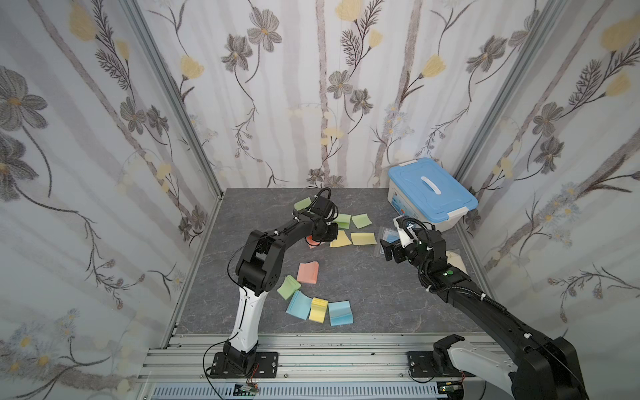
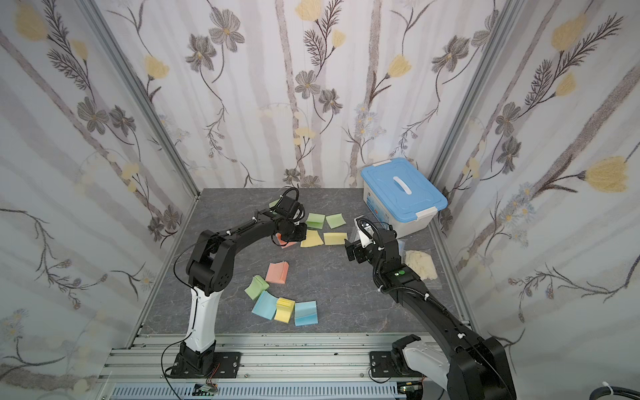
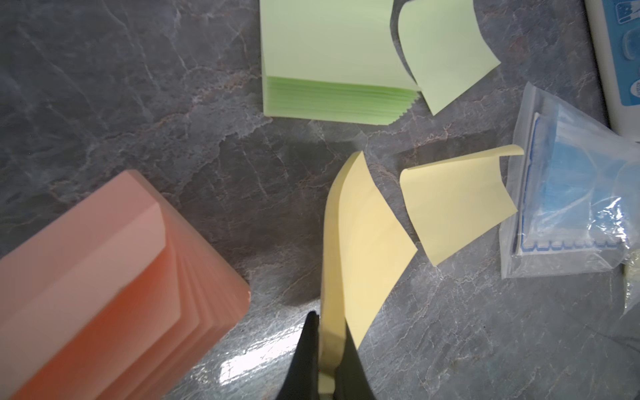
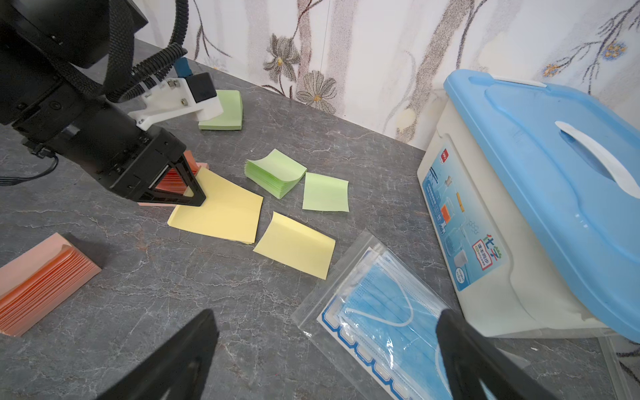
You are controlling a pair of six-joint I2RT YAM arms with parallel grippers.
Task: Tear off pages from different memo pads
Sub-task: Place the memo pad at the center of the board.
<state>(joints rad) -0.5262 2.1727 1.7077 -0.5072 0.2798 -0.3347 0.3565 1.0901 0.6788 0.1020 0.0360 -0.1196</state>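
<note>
While your left pincer (image 3: 329, 332) clamps a yellow page (image 3: 367, 249), salmon pad (image 3: 104, 270) just beside it, your right pincer (image 4: 327, 318) gapes empty.

Floral walls (image 1: 294, 104) enclose a grey marbled tabletop (image 1: 381, 294) — evenly lit.

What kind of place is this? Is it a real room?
Likely a robot test booth: left arm and right arm bolted to a metal rail, flowered walls, memo pads on a grey table.
</note>
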